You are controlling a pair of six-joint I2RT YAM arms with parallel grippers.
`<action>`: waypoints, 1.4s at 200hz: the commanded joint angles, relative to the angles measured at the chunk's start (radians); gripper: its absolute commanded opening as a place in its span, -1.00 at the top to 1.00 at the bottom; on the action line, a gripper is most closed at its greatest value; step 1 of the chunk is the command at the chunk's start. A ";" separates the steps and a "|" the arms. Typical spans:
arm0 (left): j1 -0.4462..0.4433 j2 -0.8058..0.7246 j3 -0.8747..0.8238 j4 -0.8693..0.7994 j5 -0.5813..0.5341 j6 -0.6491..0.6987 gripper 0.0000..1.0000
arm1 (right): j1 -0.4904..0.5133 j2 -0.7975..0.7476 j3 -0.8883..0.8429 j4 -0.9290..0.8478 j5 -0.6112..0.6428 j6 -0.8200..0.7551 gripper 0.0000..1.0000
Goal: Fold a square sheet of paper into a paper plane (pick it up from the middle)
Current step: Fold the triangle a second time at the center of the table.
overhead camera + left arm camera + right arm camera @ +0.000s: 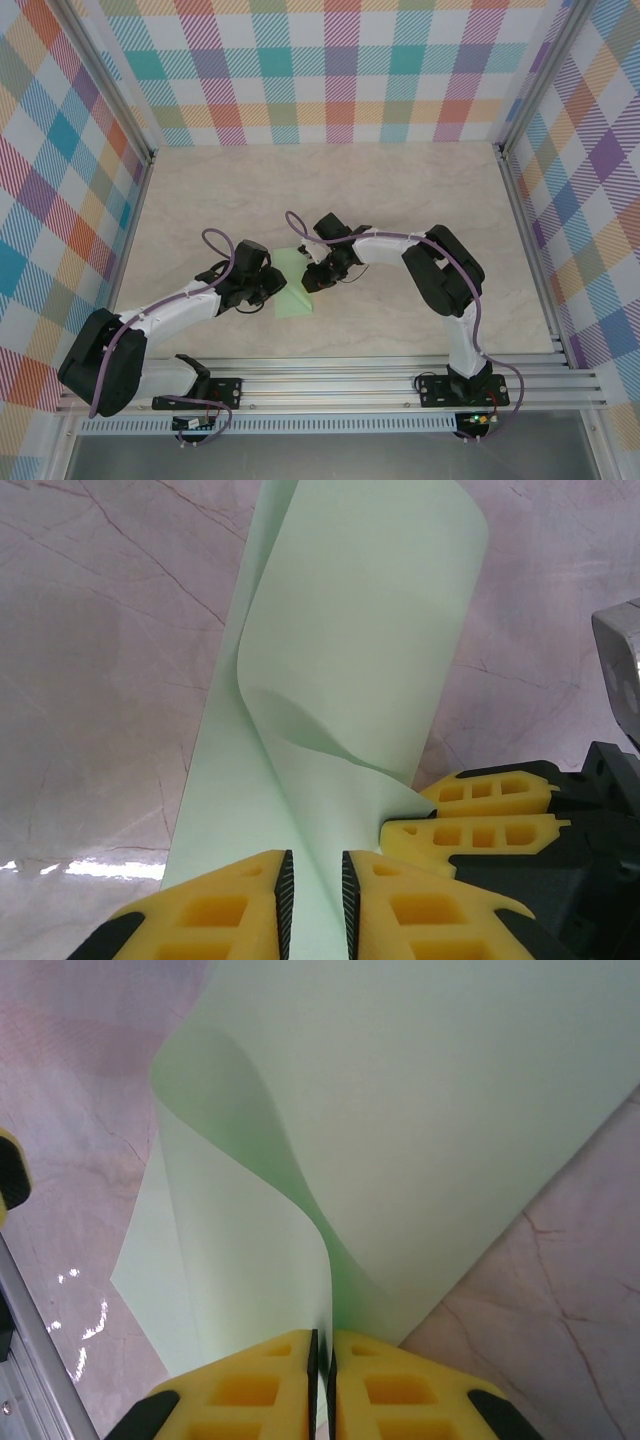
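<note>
Arms from both sides meet over the middle of the table [400, 190], and between them lies the square sheet of paper [295, 300], pale green and plain. It is not flat. One part rests on the marbled top, while another rises in a soft curl and bends over, with no sharp crease that I can see. The right gripper [322, 1340] is pinched tight on the raised part, its yellow fingers pressed together with the thin sheet caught between them. In the left wrist view those same fingers show at the right, touching the sheet where the curl begins. The left gripper [315, 865] sits low over the sheet with its jaws a narrow gap apart. The green paper shows through that gap, but the ribbed pads [285, 890] do not close on it. From above, the two grippers are just beside each other, the left at the sheet's left side and the right at its upper right.
</note>
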 commanded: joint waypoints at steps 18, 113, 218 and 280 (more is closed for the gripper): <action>-0.008 0.022 0.026 0.034 0.025 -0.004 0.61 | 0.002 0.013 -0.012 0.006 0.000 0.006 0.74; -0.006 0.149 0.040 0.213 0.051 -0.078 0.92 | 0.002 0.019 -0.014 0.007 0.008 0.008 0.74; -0.007 0.208 -0.007 0.266 0.036 -0.085 0.98 | 0.002 0.023 -0.009 0.007 0.013 0.009 0.74; -0.008 0.247 -0.036 0.302 0.032 -0.077 0.97 | 0.002 0.027 -0.008 0.007 0.016 0.013 0.74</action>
